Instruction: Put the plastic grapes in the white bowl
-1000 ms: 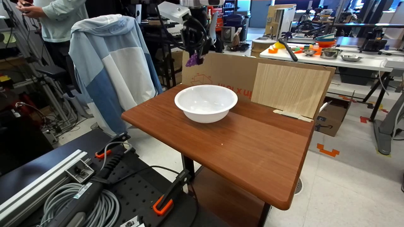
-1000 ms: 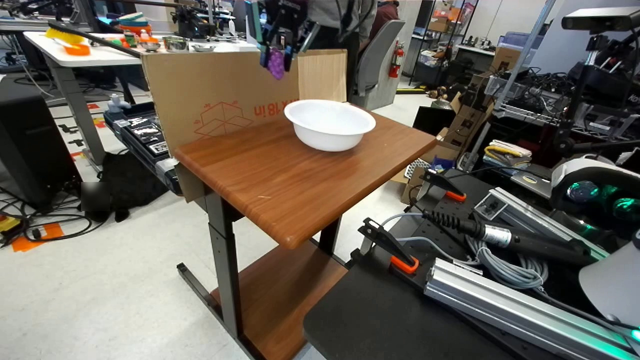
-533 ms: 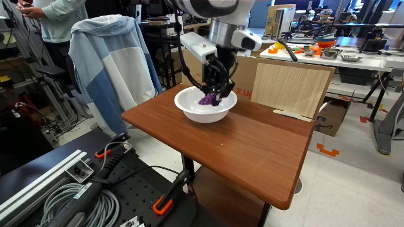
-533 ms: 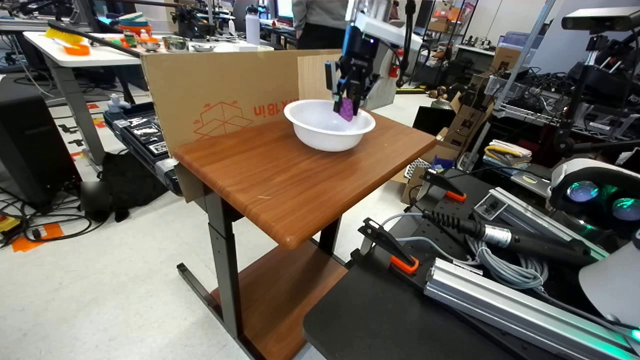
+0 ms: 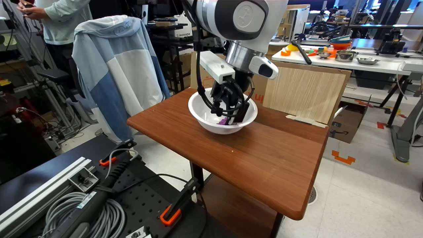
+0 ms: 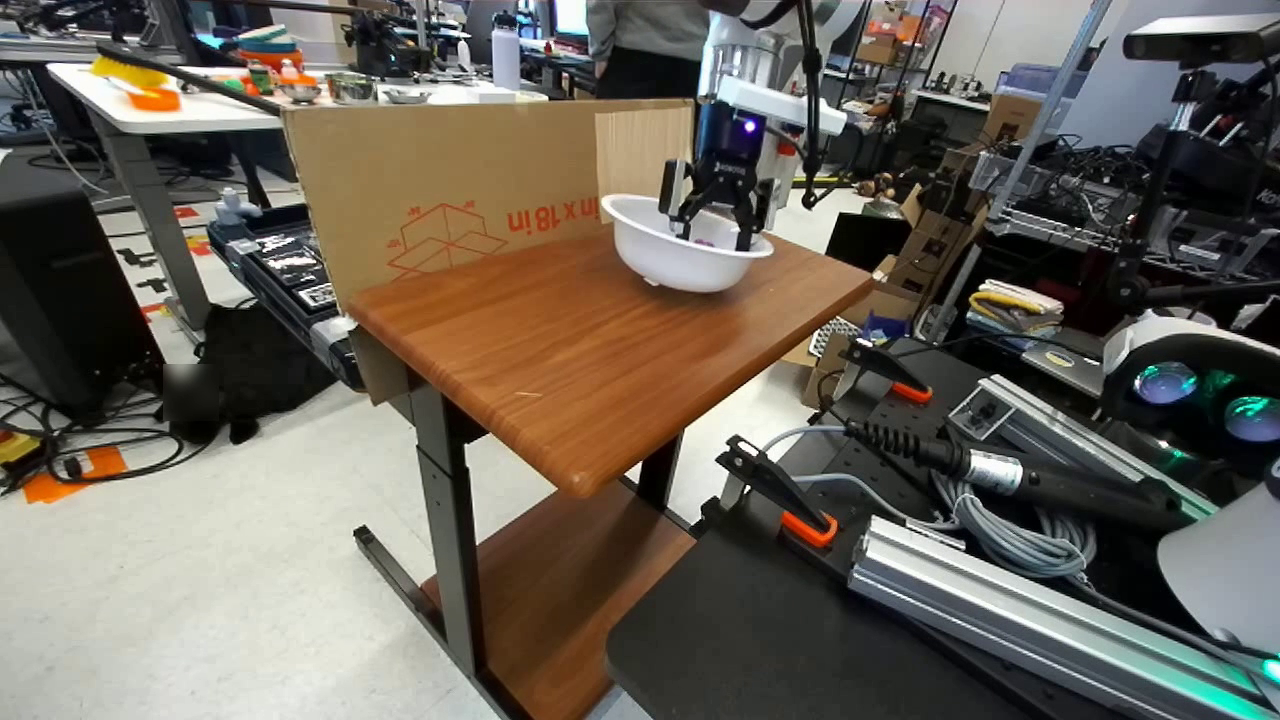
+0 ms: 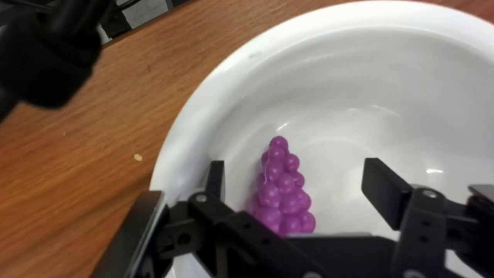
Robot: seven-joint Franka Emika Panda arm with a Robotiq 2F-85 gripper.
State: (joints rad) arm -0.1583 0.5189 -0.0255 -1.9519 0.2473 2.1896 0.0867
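Observation:
The plastic grapes (image 7: 285,189), a purple bunch, lie inside the white bowl (image 7: 189,127) in the wrist view. Black fingers of my gripper (image 7: 296,172) stand wide apart on either side of them, with space at both sides. In both exterior views the gripper (image 6: 713,236) reaches down into the bowl (image 6: 690,272), which looks slightly tilted on the table. Only a bit of purple from the grapes (image 5: 223,121) shows past the fingers there. The bunch's lower end is hidden by the gripper body in the wrist view.
The bowl stands on a brown wooden table (image 5: 257,165). Behind it rises a cardboard sheet (image 6: 450,180) with a pale wood panel (image 5: 304,92). A dark bench (image 6: 800,620) with clamps and coiled cable is near the table.
The gripper came across and down into the bowl with the grapes, then its fingers opened and parted from them. The bowl has shifted a little and tipped slightly.

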